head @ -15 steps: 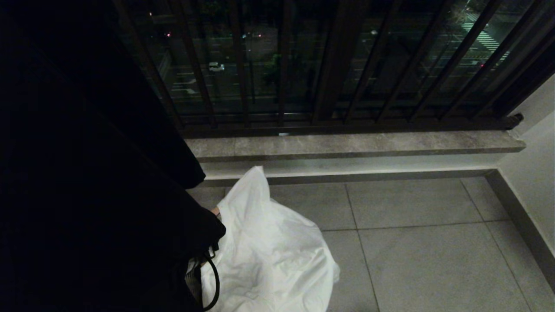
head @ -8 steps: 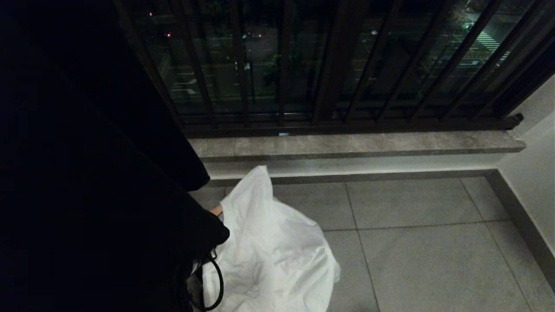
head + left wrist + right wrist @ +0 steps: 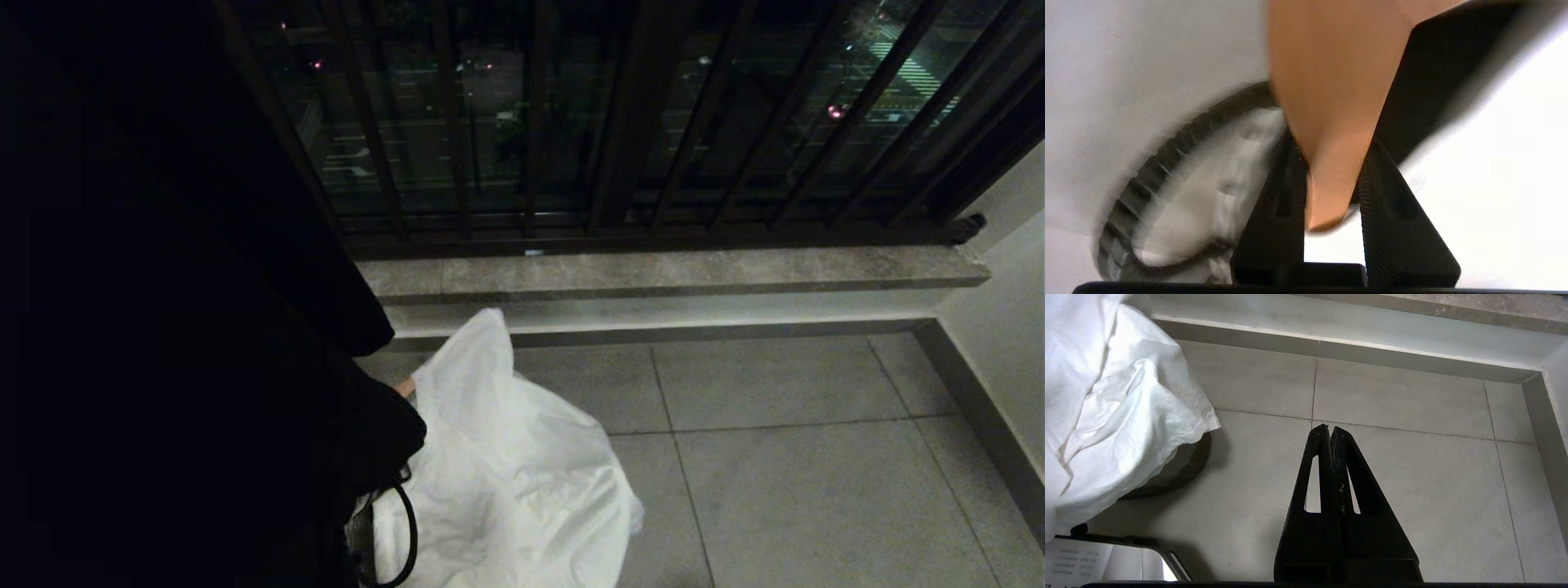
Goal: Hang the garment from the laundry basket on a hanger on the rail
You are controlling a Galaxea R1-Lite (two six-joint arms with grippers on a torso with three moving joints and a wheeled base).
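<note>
From where I sit, the left side of the head view is taken up by something large and black that I cannot make out. At its right edge, near the bottom, a black cable loop hangs beside the white garment.

My left gripper shows best in its wrist view: the two black fingers stand close together with an orange wedge-shaped piece between them, its tip poking through the gap. I take that as a narrow grip on the orange piece, though I cannot tell what it belongs to. Beside the fingers, blurred, is the laundry basket, its rim lined with dark holes, with pale cloth lying inside it.

The garment is held up over the near floor left of centre, draped so most of the basket is hidden in the head view; one peak of cloth rises toward the stone sill.

My right gripper hangs over bare floor tiles, fingers pressed together, holding nothing. A paper label at the edge of that view carries print too small to read.
</note>
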